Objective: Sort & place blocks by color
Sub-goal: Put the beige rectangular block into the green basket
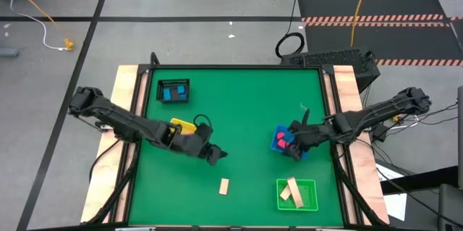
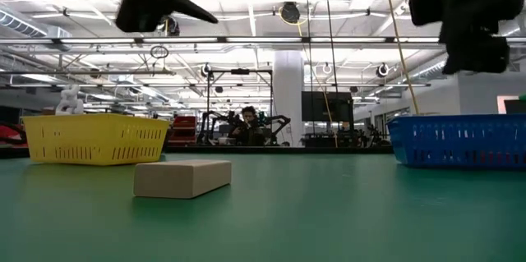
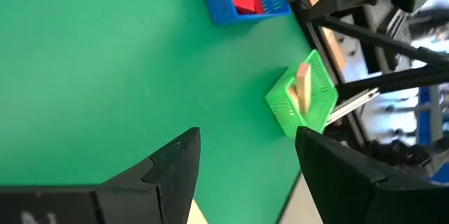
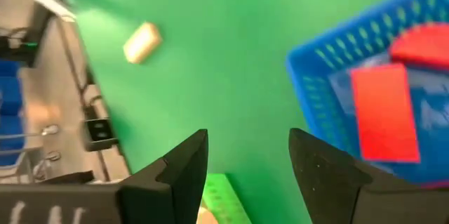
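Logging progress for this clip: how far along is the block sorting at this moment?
Nearly finished. Blue blocks sit in the black tray, red blocks in the blue tray, tan blocks in the green tray. Nothing is in hand: the left end effector and right end effector are both open and empty. One tan block is left on the mat, nearest the left end effector.

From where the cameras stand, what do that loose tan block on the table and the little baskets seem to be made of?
The tan block looks like bare wood: pale, matte, with softly rounded edges, though no grain shows clearly. The blue basket and the yellow basket look like moulded plastic, judging by their bright even colour and walls pierced with rows of thin slots. The green basket shows the same slotted walls, so it is probably plastic too.
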You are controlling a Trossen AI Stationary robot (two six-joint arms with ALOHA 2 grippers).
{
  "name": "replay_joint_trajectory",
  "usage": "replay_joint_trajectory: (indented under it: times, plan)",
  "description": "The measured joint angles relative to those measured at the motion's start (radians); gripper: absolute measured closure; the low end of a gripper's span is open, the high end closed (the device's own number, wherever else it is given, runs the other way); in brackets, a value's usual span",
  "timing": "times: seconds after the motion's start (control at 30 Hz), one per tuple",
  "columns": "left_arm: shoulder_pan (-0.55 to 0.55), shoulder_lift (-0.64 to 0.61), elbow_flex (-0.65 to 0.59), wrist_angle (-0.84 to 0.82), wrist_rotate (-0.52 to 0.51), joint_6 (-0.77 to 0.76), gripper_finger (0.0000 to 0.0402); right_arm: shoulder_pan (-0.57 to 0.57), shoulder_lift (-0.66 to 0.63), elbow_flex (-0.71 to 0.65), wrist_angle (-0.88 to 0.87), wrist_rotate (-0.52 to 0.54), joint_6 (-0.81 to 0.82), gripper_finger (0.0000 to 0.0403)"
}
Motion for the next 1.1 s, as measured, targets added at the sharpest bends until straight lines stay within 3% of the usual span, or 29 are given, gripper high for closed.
replay_joint_trajectory:
  times: [0.23, 0.53, 0.87, 1.1]
  plan:
    - [-0.110, 0.057, 0.001, 0.004, -0.089, -0.181, 0.0167, 0.000, -0.043, 0.000, 0.176, 0.034, -0.107, 0.0215]
    - [-0.175, 0.119, 0.001, -0.003, -0.129, -0.312, 0.0167, -0.001, 0.044, 0.000, 0.483, 0.085, -0.363, 0.0215]
    - [-0.224, 0.148, 0.001, -0.005, -0.129, -0.404, 0.0167, 0.012, 0.240, 0.000, 0.877, 0.125, -0.469, 0.0215]
    - [-0.237, 0.086, 0.001, -0.011, -0.165, -0.373, 0.0167, 0.027, 0.398, 0.001, 0.972, 0.125, -0.603, 0.0215]
